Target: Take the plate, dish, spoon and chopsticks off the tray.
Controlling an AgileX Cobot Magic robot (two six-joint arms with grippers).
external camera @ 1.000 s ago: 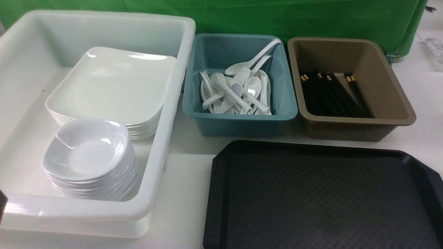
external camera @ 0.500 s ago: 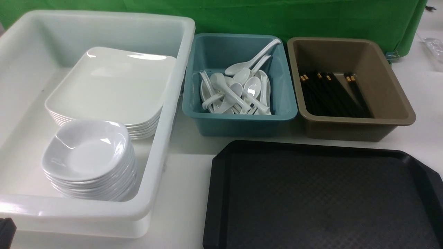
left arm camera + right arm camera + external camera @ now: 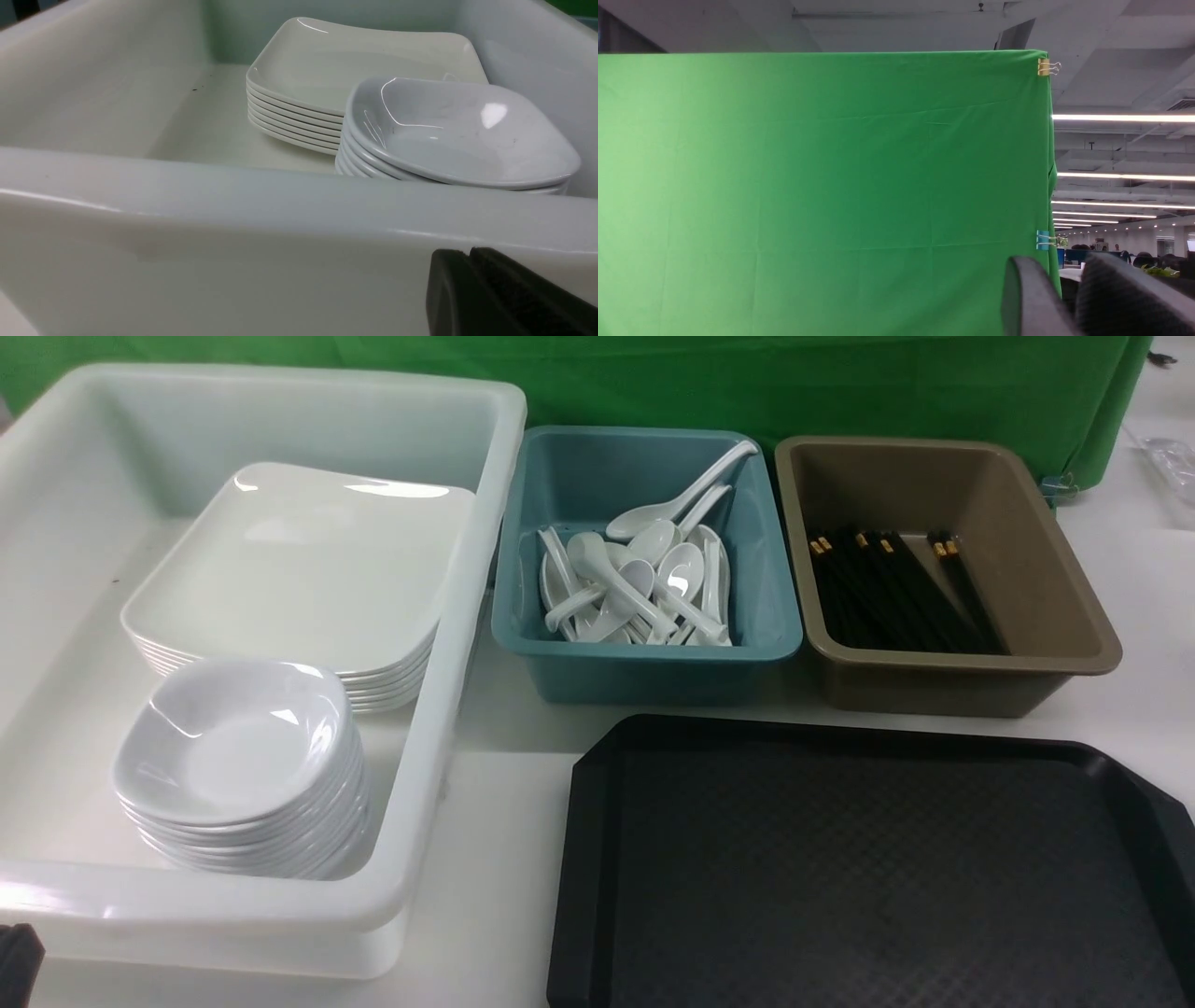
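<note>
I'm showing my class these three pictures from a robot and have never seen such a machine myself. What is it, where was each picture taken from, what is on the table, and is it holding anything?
It is a robot with two arms, each ending in a claw. The wide picture is taken from between the arms, looking forward. The other two come from cameras on the wrists.

On the table: a black tray with nothing on the part shown, a white bin with stacked plates and dishes, a teal bin of spoons, and a brown bin of chopsticks.

The left claw sits shut just outside the white bin. The right claw points at the green backdrop, slightly parted. Neither holds anything.
</note>
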